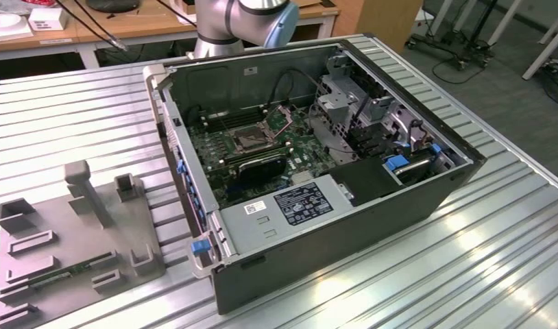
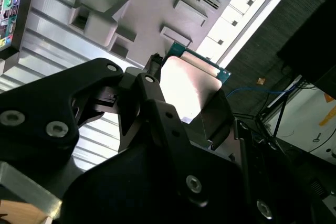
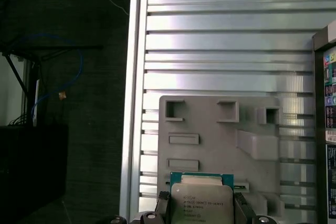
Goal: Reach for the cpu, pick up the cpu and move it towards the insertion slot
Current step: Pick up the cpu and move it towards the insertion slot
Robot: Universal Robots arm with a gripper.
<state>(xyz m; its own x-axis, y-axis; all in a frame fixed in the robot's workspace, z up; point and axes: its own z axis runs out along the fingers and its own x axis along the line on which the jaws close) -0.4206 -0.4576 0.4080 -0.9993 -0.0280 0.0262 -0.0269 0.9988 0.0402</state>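
The cpu [image 3: 202,196] is being clamped at two opposite edges by the hand [image 3: 201,206], its fingers [image 3: 163,203] pressing against the rim. Just beyond the hand, the grey tray [image 3: 220,129] is being carried by the ribbed tabletop [image 3: 220,51]. Farther from the hand, the insertion slot [image 1: 249,139] is being shown inside the open computer case [image 1: 352,226].
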